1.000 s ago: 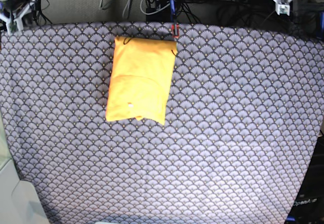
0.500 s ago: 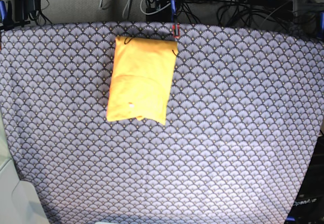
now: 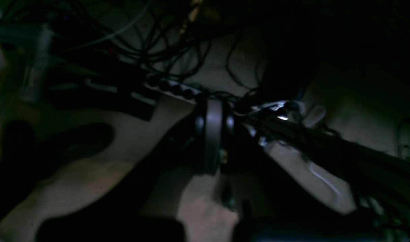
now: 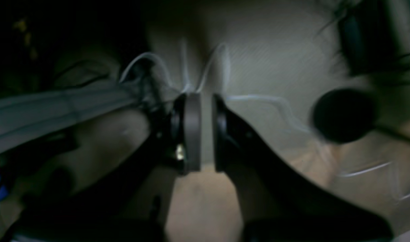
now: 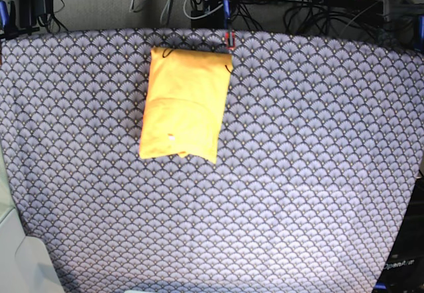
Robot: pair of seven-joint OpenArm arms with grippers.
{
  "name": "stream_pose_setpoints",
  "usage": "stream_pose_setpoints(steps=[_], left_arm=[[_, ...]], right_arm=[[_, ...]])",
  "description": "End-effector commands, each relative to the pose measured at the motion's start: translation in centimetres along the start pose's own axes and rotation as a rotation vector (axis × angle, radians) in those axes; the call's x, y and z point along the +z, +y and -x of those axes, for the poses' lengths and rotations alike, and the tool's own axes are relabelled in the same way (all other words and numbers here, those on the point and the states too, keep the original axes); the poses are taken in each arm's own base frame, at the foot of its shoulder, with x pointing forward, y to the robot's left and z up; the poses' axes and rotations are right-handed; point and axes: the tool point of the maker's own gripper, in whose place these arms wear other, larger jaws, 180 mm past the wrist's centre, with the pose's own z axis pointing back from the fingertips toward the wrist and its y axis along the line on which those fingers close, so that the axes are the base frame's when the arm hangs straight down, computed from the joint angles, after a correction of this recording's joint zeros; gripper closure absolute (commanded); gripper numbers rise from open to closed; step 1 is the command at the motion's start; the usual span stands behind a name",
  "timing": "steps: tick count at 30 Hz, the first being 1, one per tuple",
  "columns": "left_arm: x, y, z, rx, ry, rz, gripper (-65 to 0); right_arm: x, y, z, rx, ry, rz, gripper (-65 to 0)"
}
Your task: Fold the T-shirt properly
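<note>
Now, T-shirt (image 5: 183,103) folded into a neat yellow-orange rectangle, lying flat near the far edge of the patterned counter (image 5: 298,174). Left gripper (image 3: 213,134) pressed fully closed, holding nothing. Right gripper (image 4: 206,132) parted by a narrow slit, nothing between the pads.

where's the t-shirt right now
In the base view the T-shirt lies folded into a compact rectangle on the patterned tablecloth, left of centre near the far edge, just below a small red clip.
</note>
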Motion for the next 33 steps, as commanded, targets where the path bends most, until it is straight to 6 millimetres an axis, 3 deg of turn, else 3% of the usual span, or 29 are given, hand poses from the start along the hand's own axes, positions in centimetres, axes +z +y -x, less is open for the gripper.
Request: stream_pose_setpoints(steps=[1,8,11,12,13,16,20,22,24,28,33], left_arm=[[0.0,0.3,-0.4,0.004,-0.013,0.006,0.0],[-1.2,-3.7,3.4,-0.052,0.136,0.140,0.0],[-2.2,-7.0,5.0,-0.077,0.220,0.232,0.0],[-2.1,-8.1,6.1,-0.087,0.260,0.267,0.0],[-2.2,-8.4,6.8,-0.111,0.287,0.271,0.0],[-2.8,-6.8,8.4,-0.248,0.345,0.148,0.0],[-4.6,-6.2,7.1,-0.334,0.337,0.034,0.0],[-5.5,-6.0,5.9,-0.374,0.314,-0.036,0.0],[-5.8,-5.1,5.3,-0.403,0.316,-0.101,0.0],[-7.1,-6.1,3.3,-0.398,0.284,-0.114,0.0],[-7.5,-6.9,3.2,-0.389,0.299,-0.109,0.0]], right_arm=[[0.4,-1.2,0.6,-0.003,0.012,0.010,-4.7],[-2.4,0.5,3.5,-0.148,0.094,-0.087,-4.7],[-2.9,2.4,5.0,-0.170,0.134,-0.160,-4.7],[-3.1,1.9,5.8,-0.126,0.153,-0.112,-4.7],[-3.3,1.4,6.4,-0.064,0.167,-0.061,-4.7],[-3.8,-0.1,7.0,0.163,0.200,0.065,-4.7],[-4.4,-1.7,6.1,0.429,0.218,0.182,-4.7],[-5.0,-1.4,5.3,0.510,0.226,0.221,-4.7],[-5.5,-0.8,5.0,0.544,0.238,0.231,-4.7],[-6.5,1.4,5.1,0.535,0.264,0.219,-4.7],[-7.2,2.3,4.4,0.527,0.259,0.213,-4.7]])
